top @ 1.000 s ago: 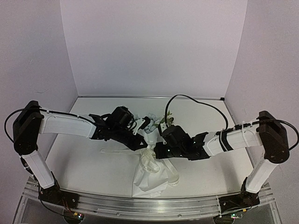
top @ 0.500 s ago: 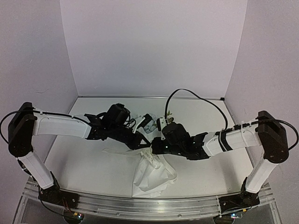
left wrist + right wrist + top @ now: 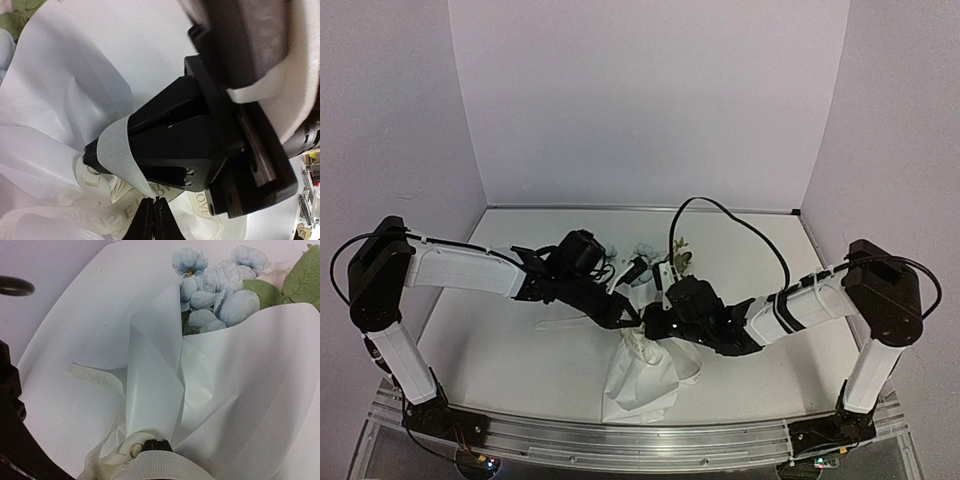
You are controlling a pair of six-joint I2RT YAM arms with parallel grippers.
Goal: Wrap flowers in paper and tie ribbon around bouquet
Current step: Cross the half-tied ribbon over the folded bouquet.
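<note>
Bouquet [image 3: 640,375] of pale blue flowers [image 3: 220,295] in white paper [image 3: 150,385] lying on bench [image 3: 510,365]; left fingers [image 3: 145,222] pinch ribbon [image 3: 117,150] looped over closed right fingers [image 3: 170,145].

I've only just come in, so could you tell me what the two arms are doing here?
They are tying the bouquet at the middle of the table. The paper already wraps the flowers, whose blooms poke out at the wide end. The ribbon is looped over the closed fingers of the right gripper. The left gripper, closed too, seems to pinch the ribbon just beside them. No finished knot shows yet.
</note>
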